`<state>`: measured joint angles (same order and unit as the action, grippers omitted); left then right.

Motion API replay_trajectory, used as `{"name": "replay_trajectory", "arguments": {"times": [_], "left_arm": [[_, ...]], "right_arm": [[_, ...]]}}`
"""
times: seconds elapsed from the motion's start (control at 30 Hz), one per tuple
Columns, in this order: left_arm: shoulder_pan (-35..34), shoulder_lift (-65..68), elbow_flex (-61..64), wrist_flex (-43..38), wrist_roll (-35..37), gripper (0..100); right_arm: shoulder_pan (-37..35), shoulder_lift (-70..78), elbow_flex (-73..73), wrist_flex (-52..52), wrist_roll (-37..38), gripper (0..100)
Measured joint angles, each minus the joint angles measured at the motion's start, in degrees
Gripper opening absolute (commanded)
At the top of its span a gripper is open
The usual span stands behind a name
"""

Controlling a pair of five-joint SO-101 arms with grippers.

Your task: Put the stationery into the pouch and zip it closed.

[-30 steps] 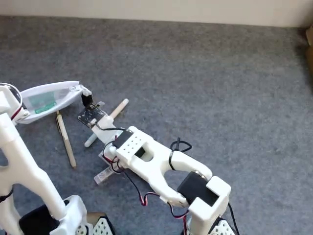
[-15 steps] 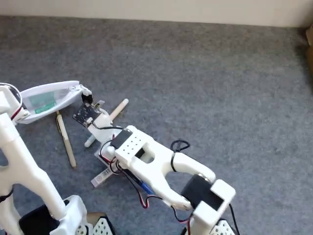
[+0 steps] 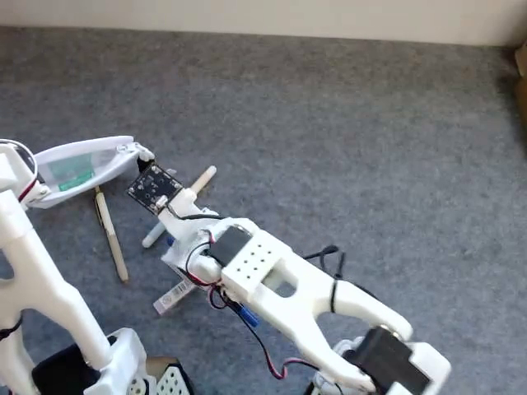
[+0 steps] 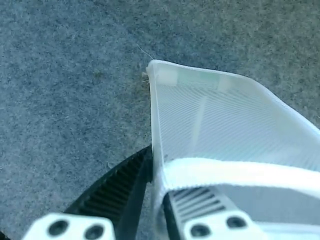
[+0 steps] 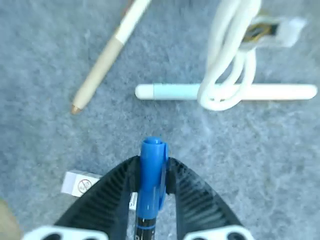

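At the far left of the high view, the left gripper [image 4: 156, 172] has its black jaws pinched tight on one edge of the translucent white pouch [image 3: 82, 169]. Something green shows through the pouch wall, and its far tip lies near the right arm's wrist camera board [image 3: 155, 188]. Just below the pouch, a beige pen [image 3: 109, 234] lies on the grey carpet [image 3: 370, 123]. Further right, a small white eraser [image 3: 173, 296] sits beside the right arm. A pale blue-and-white pen [image 5: 170, 91] lies slanted on the carpet, partly under that arm, and in the right wrist view a looped white cable [image 5: 227, 55] crosses in front of it. The right gripper [image 5: 153, 165] has its jaws closed around a blue pen [image 5: 152, 147], whose cap sticks out past the fingertips above the carpet, apart from the pouch.
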<state>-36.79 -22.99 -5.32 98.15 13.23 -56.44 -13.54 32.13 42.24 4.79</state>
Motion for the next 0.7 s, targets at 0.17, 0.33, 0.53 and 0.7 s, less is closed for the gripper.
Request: {"name": "replay_trajectory", "arguments": {"times": [0.17,0.33,0.53,0.7], "left_arm": [[0.0,0.0,0.0,0.0,0.0,1],[0.09,0.0,0.0,0.0,0.0,1],[2.99,0.0,2.29,0.0,0.0,1],[3.87,0.0,2.37,0.0,0.0,1]], "right_arm": [[0.0,-7.91,2.64,0.0,0.0,0.5],[0.0,-15.12,4.48,0.09,0.0,0.5],[0.0,-25.23,6.07,0.09,0.0,0.5],[0.0,-33.23,7.82,0.09,0.0,0.5]]}}
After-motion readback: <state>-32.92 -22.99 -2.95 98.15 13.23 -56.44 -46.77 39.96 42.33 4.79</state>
